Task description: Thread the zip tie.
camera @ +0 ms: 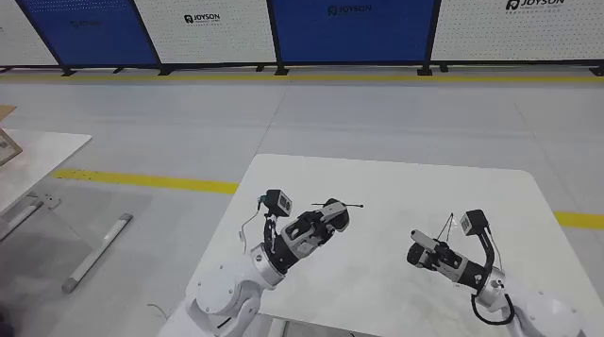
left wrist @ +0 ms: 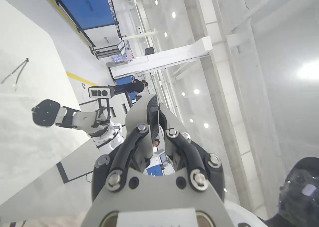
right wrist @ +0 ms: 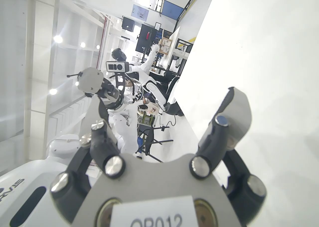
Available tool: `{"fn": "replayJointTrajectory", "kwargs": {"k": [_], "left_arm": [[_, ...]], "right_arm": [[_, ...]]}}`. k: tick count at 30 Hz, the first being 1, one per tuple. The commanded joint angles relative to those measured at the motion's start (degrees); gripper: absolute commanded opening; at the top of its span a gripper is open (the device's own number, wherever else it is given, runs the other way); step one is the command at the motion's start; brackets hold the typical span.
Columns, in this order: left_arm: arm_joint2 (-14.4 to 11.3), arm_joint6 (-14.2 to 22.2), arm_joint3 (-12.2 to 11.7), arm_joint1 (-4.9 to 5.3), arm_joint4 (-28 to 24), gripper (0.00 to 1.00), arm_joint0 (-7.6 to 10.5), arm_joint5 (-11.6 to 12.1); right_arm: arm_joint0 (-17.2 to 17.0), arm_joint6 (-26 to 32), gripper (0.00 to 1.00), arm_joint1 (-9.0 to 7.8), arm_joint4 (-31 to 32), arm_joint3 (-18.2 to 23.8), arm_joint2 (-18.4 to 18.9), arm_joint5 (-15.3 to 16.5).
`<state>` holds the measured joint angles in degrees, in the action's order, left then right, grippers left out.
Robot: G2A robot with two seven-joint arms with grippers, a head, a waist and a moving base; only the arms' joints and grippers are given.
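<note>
My left gripper (camera: 336,210) is held above the white table (camera: 396,186), left of its middle, and is shut on a thin black zip tie (camera: 351,206). The tie's end sticks out sideways past the fingers. In the left wrist view the closed gripper (left wrist: 153,104) pinches the dark strip (left wrist: 158,123) edge-on. My right gripper (camera: 418,242) is over the table's right part, apart from the left one. It stands open (right wrist: 162,93) with nothing between its fingers. In the right wrist view the left gripper (right wrist: 89,83) is farther off, with the zip tie tip (right wrist: 72,75) poking out.
A second thin dark tie (left wrist: 15,73) lies on the table beyond my right gripper (left wrist: 46,113), also seen as a fine line (camera: 445,227) in the top view. Another white table (camera: 38,162) stands to the far left. Blue and white partition panels (camera: 349,7) line the back.
</note>
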<state>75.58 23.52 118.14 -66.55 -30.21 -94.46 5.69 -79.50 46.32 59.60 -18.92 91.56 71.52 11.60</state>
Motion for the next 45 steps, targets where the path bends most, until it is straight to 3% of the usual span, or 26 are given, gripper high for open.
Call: {"fn": "replayJointTrajectory", "kwargs": {"k": [1, 10, 16, 20, 22, 28, 30, 33, 38, 45], "left_arm": [[-0.04, -0.23, -0.05, -0.01, 0.12, 0.00, 0.03, 0.01], [-0.51, 0.19, 0.11, -0.05, -0.52, 0.00, 0.20, -0.20], [1.69, 5.34, 2.77, 0.03, -10.93, 0.00, -0.66, 1.34], [3.49, 8.76, 3.15, 0.13, -16.84, 0.00, -1.32, 1.86], [4.08, 10.02, 3.29, 0.20, -18.96, 0.00, -1.55, 0.94], [5.44, 10.07, 3.76, 0.43, -16.80, 0.00, -2.40, 0.32], [5.12, 9.60, 3.63, 0.53, -14.59, 0.00, -2.53, -1.03], [4.01, 8.18, 2.92, 0.63, -11.10, 0.00, -2.36, -3.48], [0.83, 6.03, 0.03, 0.47, -9.48, 0.00, -1.71, -6.03], [-3.33, 1.30, -6.00, -0.02, -6.02, 0.00, 0.12, -5.11]], "right_arm": [[0.00, 0.00, 1.00, 0.00, 0.00, 0.00, 0.00, 0.00], [0.00, 0.00, 1.00, 0.00, 0.00, 0.00, 0.00, 0.00], [0.00, 0.00, 1.00, 0.00, 0.00, 0.00, 0.00, 0.00], [0.00, 0.00, 1.00, 0.00, 0.00, 0.00, 0.00, 0.00], [0.00, 0.00, 1.00, 0.00, 0.00, 0.00, 0.00, 0.00], [0.00, 0.00, 1.00, 0.00, 0.00, 0.00, 0.00, 0.00], [0.00, 0.00, 1.00, 0.00, 0.00, 0.00, 0.00, 0.00], [0.00, 0.00, 1.00, 0.00, 0.00, 0.00, 0.00, 0.00], [0.00, 0.00, 1.00, 0.00, 0.00, 0.00, 0.00, 0.00], [0.00, 0.00, 1.00, 0.00, 0.00, 0.00, 0.00, 0.00]]}}
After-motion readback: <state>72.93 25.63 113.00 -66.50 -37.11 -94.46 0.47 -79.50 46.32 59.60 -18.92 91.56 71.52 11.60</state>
